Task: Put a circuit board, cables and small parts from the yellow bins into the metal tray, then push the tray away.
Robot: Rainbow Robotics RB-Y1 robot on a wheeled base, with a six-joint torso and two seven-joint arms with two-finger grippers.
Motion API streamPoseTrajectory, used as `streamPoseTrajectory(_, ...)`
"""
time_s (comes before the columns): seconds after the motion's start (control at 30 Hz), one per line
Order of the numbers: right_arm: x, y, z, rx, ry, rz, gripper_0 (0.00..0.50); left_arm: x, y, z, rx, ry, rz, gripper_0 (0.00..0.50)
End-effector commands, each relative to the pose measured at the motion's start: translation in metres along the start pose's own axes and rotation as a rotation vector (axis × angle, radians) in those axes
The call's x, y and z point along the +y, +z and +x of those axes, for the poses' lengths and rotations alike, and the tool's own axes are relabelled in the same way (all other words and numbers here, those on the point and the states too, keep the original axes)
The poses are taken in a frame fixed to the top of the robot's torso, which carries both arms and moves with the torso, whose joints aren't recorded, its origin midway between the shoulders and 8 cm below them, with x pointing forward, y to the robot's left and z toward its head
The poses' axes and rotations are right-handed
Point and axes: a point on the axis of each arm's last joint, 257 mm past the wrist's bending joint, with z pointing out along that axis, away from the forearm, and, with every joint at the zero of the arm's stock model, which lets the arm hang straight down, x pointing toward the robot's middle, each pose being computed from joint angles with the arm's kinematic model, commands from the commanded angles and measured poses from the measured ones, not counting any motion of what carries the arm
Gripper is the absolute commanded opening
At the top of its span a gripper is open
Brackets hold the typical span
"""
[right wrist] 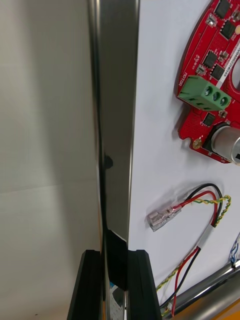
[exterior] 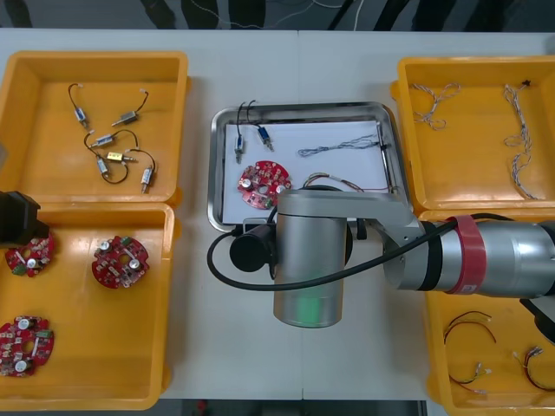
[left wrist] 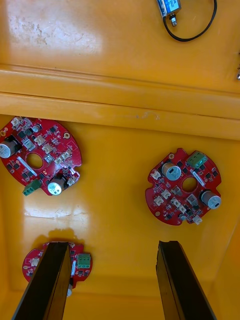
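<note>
The metal tray [exterior: 392, 156], white inside, lies mid-table with a round red circuit board [exterior: 264, 184], two small metal parts [exterior: 250, 136], a blue and white cable [exterior: 338, 146] and a red and yellow cable [exterior: 334, 182] in it. My right arm [exterior: 347, 243] reaches across the tray's near edge. In the right wrist view my right gripper [right wrist: 114, 255] is shut on the tray's near rim [right wrist: 117, 100], with the board [right wrist: 210, 65] and red and yellow cable [right wrist: 200, 200] just beyond. My left gripper [left wrist: 114, 245] hangs open above boards [left wrist: 183, 186] in the near left bin.
The far left yellow bin [exterior: 43, 156] holds several small metal parts. The near left bin [exterior: 87, 347] holds three circuit boards. Blue and white cables lie in the far right bin [exterior: 477, 165], and red and black cables in the near right bin [exterior: 499, 381].
</note>
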Motion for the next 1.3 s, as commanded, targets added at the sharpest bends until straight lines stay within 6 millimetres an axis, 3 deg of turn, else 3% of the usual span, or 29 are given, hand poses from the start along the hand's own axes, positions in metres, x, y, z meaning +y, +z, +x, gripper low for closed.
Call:
streamPoseTrajectory(0.03,-0.027,-0.012,-0.025,-0.033,0.010,0.051,0.000,0.014,-0.015,-0.009,-0.042,0.054,-0.037,0.500)
streamPoseTrajectory(1.3,-0.110,0.008,-0.040,-0.031,0.048,0.137,0.000,0.014,-0.015,-0.009,-0.042,0.054,-0.037,0.500)
